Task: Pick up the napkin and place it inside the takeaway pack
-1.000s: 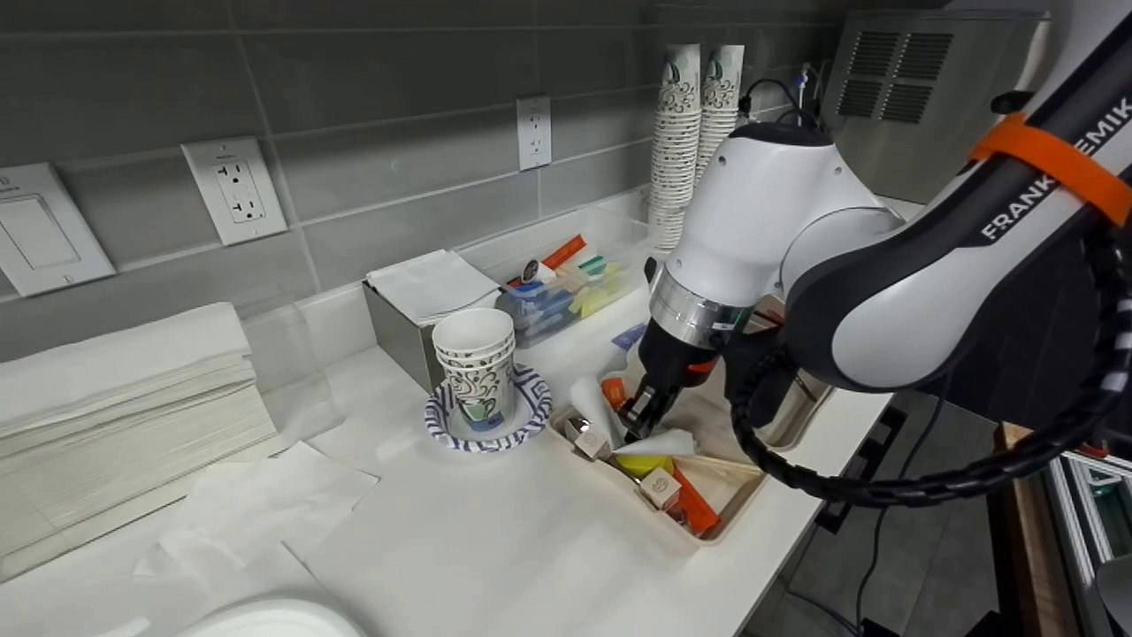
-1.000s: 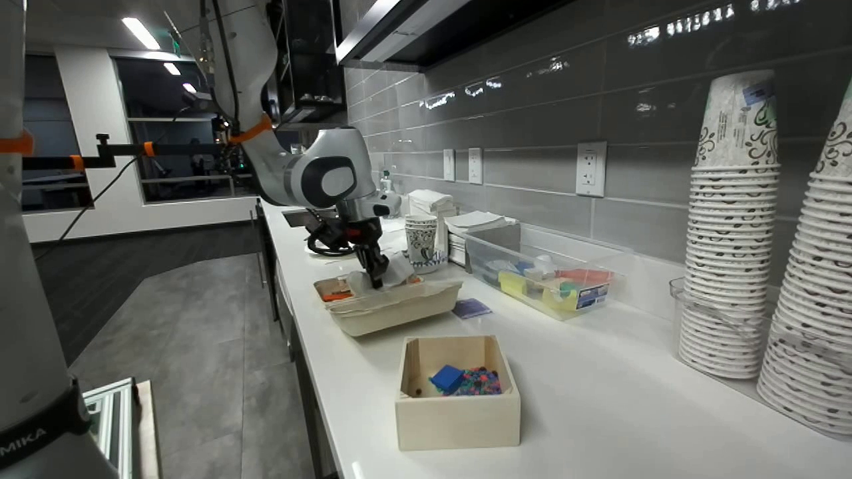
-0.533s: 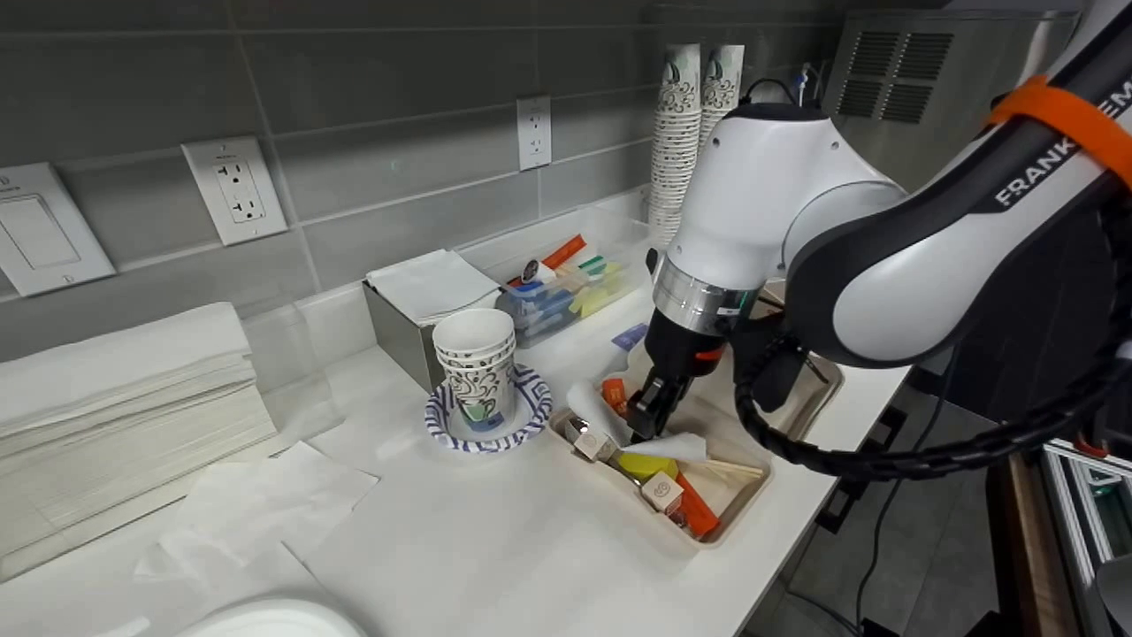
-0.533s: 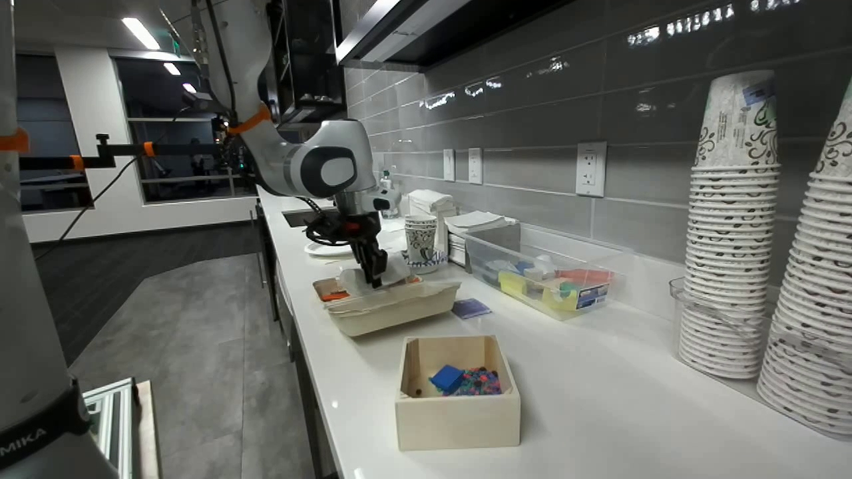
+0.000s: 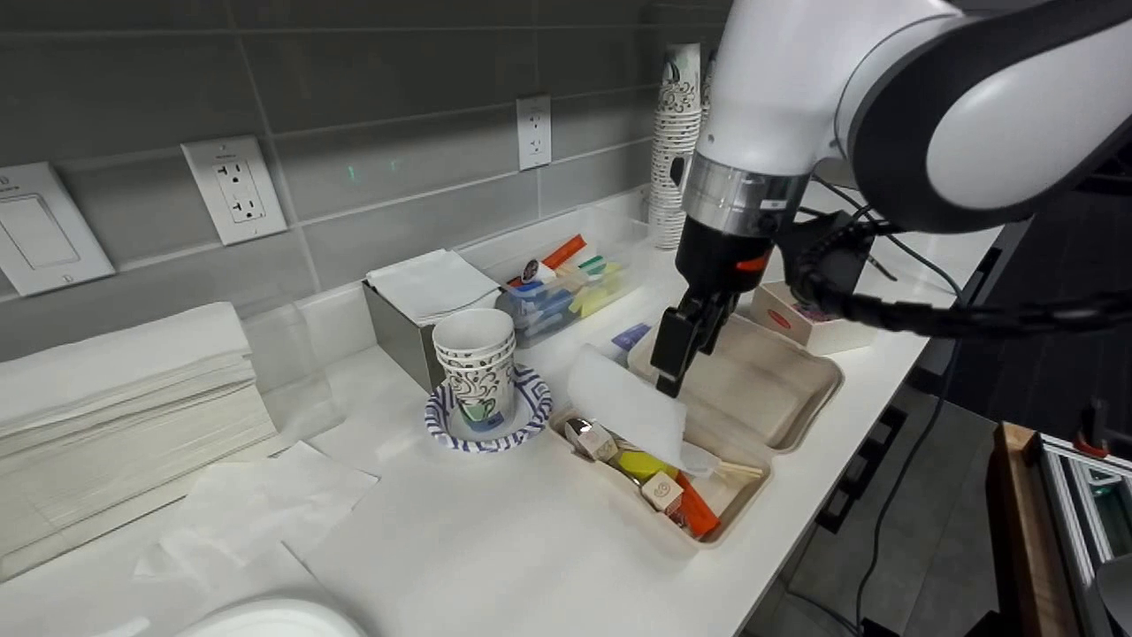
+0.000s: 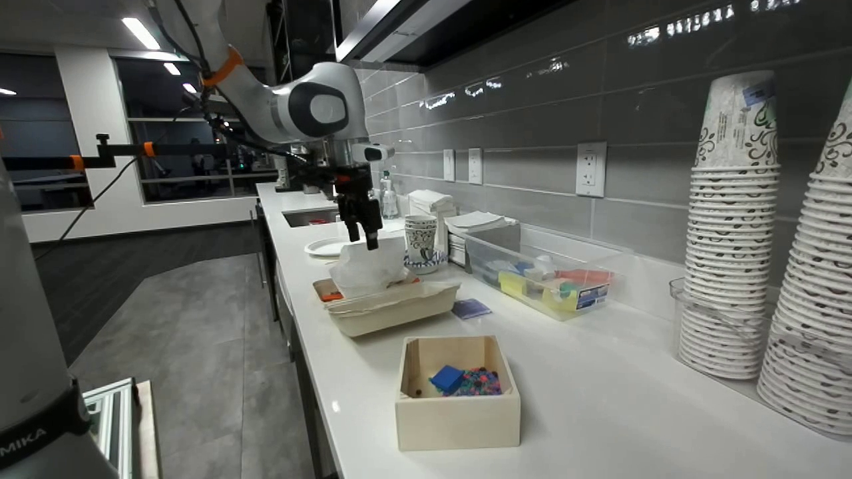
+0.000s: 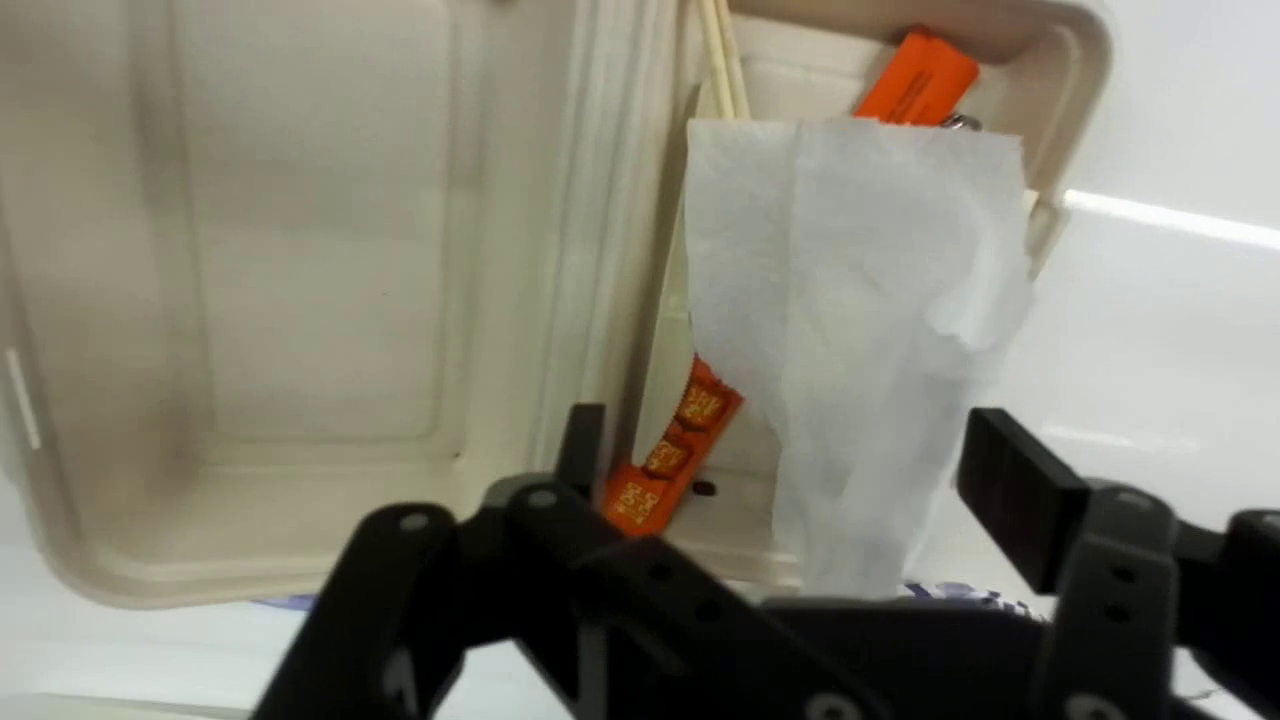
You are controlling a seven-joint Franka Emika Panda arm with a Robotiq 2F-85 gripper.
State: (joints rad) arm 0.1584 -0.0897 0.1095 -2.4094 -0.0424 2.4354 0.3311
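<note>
The napkin (image 7: 860,270), a thin white sheet, stands creased across the filled half of the takeaway pack (image 7: 320,230). Its near end rises and narrows towards the gripper's base in the wrist view. Beneath it, orange packets (image 7: 675,445) and chopsticks (image 7: 725,60) partly show. The pack is a beige clamshell with both halves spread open, seen in both exterior views. My gripper (image 7: 805,465) is open, its fingers wide apart on either side of the sheet. In an exterior view the gripper (image 6: 363,238) hangs above the napkin (image 6: 369,269); whether it touches the paper, I cannot tell.
Paper cups (image 5: 478,372) stand on a patterned bowl (image 5: 442,425) beside the pack. Behind are a clear bin (image 5: 575,292) and a box of napkins (image 5: 398,341). A wooden box (image 6: 459,426) sits past the pack's other end. The counter edge runs close by.
The gripper has opened and risen out of the pack. The napkin, bunched down at the fingers before, now stands up tall over the filled half.
</note>
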